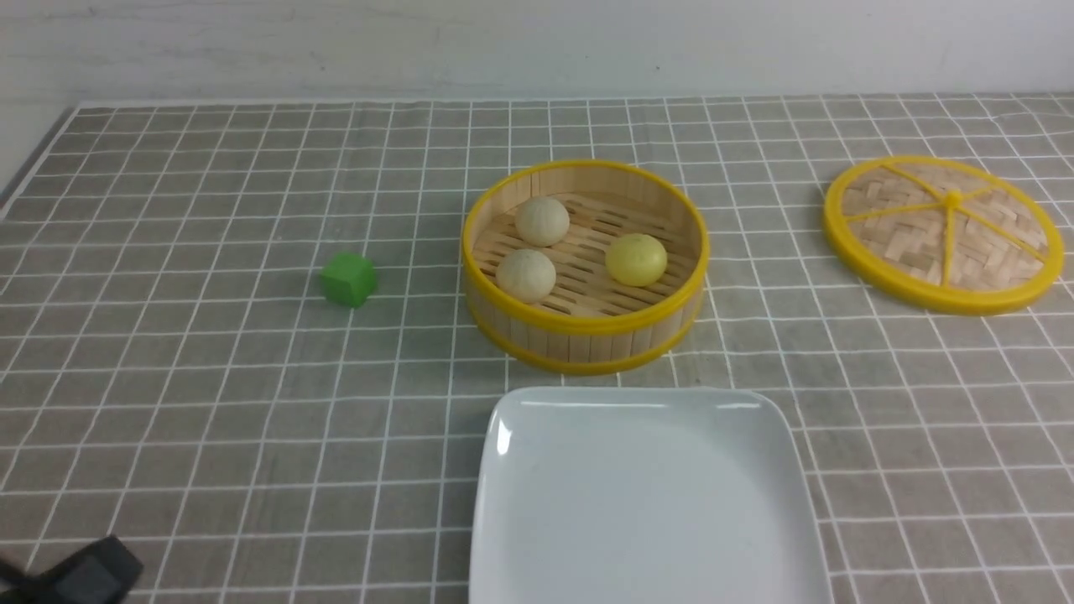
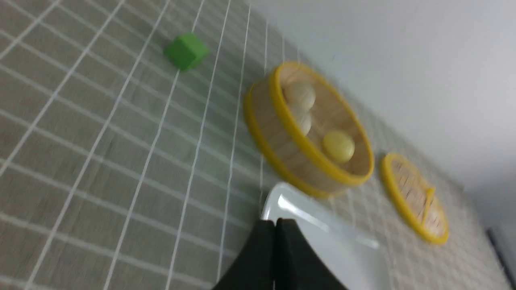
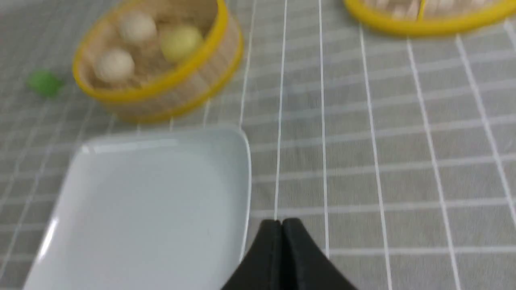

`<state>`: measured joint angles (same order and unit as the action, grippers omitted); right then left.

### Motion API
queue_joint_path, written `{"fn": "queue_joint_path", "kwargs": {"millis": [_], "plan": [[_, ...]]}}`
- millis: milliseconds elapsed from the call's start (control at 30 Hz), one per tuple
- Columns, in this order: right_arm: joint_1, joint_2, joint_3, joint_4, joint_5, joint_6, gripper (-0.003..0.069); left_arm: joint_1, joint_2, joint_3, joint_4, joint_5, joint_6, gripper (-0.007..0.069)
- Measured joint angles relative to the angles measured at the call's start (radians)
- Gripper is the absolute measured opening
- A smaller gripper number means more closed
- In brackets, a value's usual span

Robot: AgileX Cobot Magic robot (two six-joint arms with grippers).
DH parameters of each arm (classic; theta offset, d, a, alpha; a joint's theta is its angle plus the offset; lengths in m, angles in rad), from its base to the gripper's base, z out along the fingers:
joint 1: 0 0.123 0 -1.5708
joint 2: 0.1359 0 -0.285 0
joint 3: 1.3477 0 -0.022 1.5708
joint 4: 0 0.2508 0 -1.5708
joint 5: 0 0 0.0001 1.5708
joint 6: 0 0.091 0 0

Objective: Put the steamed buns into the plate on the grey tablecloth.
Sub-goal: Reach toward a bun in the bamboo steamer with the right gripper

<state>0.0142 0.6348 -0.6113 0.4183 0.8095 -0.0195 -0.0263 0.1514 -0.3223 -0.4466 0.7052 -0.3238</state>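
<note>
Three steamed buns lie in a yellow-rimmed bamboo steamer [image 1: 587, 340]: two cream-beige buns [image 1: 542, 221] [image 1: 526, 275] and a pale yellow bun [image 1: 637, 259]. The empty white square plate [image 1: 646, 495] lies just in front of the steamer on the grey tablecloth [image 1: 210, 403]. My left gripper [image 2: 275, 222] is shut and empty, well left of the plate; only a dark part of it [image 1: 84, 575] shows at the front view's lower left. My right gripper [image 3: 281, 222] is shut and empty, high above the table. It is out of the front view.
A green cube [image 1: 349, 278] sits on the cloth left of the steamer. The flat woven lid [image 1: 944, 233] lies at the far right. A white wall stands behind the table. The cloth's left edge shows at the far left.
</note>
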Motion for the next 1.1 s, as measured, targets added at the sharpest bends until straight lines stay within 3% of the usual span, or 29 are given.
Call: {"fn": "queue_joint_path", "kwargs": {"millis": [133, 367, 500, 633, 833, 900, 1000, 1100], "plan": [[0.0, 0.253, -0.073, 0.131, 0.064, -0.15, 0.0002, 0.0, 0.181, -0.08, 0.004, 0.162, 0.073, 0.0001], [0.0, 0.661, -0.221, 0.627, 0.189, -0.661, 0.001, 0.0, 0.513, -0.235, 0.045, 0.247, 0.147, 0.0019], [0.015, 0.784, -0.368, 0.689, 0.202, -0.73, 0.0015, 0.0, 0.622, -0.296, 0.076, 0.245, 0.149, 0.0061], [0.086, 0.903, -0.561, 0.596, 0.205, -0.652, 0.002, 0.0, 0.702, -0.322, 0.077, 0.224, 0.149, 0.0129], [0.231, 1.084, -0.874, 0.262, 0.214, -0.402, 0.0069, 0.0, 0.774, -0.323, 0.076, 0.197, 0.149, 0.0245], [0.301, 1.184, -1.02, 0.064, 0.217, -0.272, 0.0135, 0.0, 0.791, -0.323, 0.07, 0.192, 0.149, 0.0289], [0.354, 1.278, -1.128, -0.089, 0.198, -0.201, 0.0224, 0.0, 0.796, -0.323, 0.057, 0.188, 0.149, 0.0305], [0.386, 1.349, -1.193, -0.155, 0.163, -0.179, 0.0304, 0.0, 0.796, -0.323, 0.049, 0.188, 0.149, 0.0307]]}}
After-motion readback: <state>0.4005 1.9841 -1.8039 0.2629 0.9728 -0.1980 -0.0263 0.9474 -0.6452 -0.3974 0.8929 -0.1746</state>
